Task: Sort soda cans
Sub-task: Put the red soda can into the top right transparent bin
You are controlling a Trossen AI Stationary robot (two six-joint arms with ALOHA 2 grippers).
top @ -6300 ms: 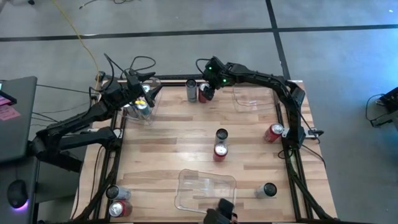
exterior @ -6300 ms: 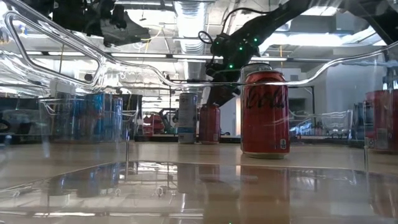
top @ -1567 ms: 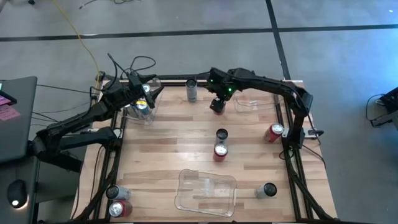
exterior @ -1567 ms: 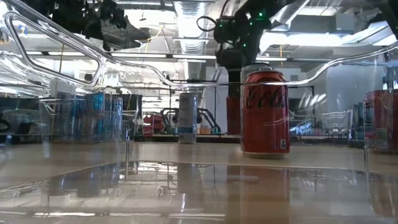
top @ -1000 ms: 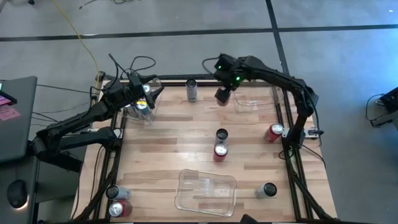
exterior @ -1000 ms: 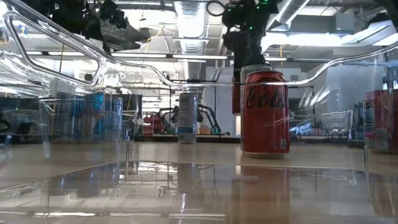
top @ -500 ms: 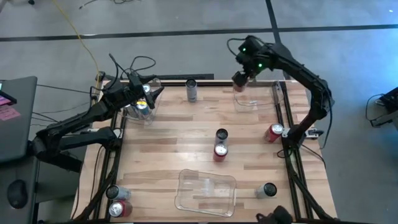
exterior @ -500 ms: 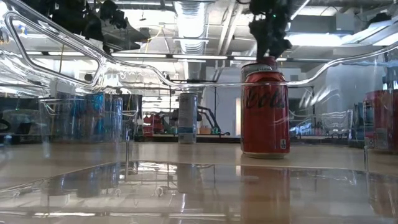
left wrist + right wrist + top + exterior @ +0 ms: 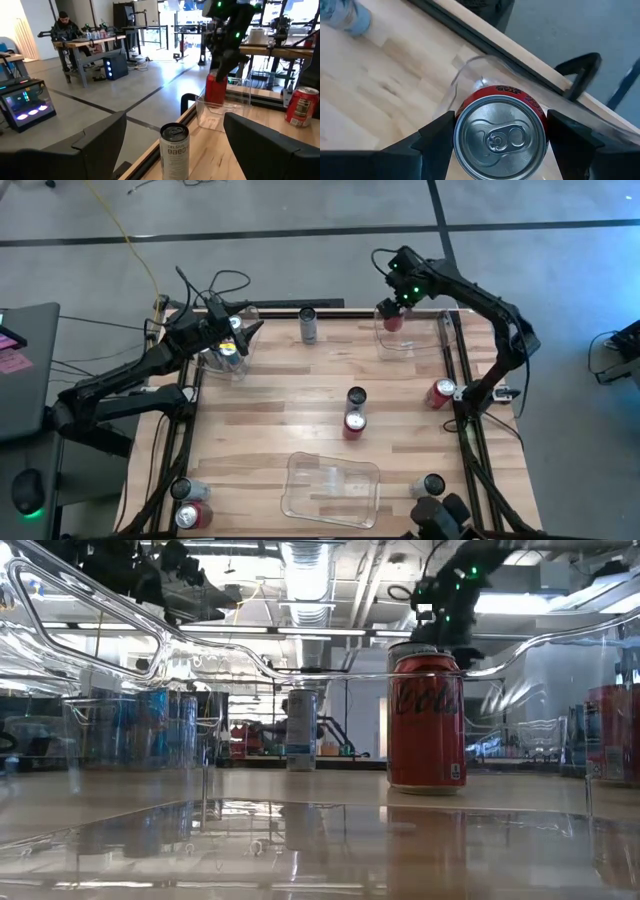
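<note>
My right gripper [image 9: 391,313] is shut on a red can [image 9: 500,137] above the clear bin [image 9: 412,342] at the table's far right. The left wrist view shows that can [image 9: 216,90] upright with its lower part inside the bin's walls [image 9: 227,107]. My left gripper [image 9: 232,340] hovers open over the far left bin [image 9: 215,362], which holds silver-blue cans [image 9: 229,352]. A silver-blue can [image 9: 308,324] stands at the far edge. A dark can [image 9: 356,396] and a red can [image 9: 354,422] stand mid-table. My right gripper pinches the red can between its two fingers [image 9: 437,142], on opposite sides of the upper wall [image 9: 465,107] just under the silver top. It comes from above, pointing down. The can stays upright, its lower part within the bin; whether it touches the bin's floor I cannot tell.
A third clear bin [image 9: 332,485] lies near the near edge. A red can [image 9: 441,392] stands by the right edge and a dark can [image 9: 433,484] at the near right. A silver can [image 9: 188,490] and a red can [image 9: 192,515] stand at the near left corner. A person [image 9: 65,22] sits beyond the table.
My right gripper, still shut on the red can, has carried it from the far middle of the table toward the right and far edges, rising on the way, then has come down over the far right bin. The can now reaches into that bin.
</note>
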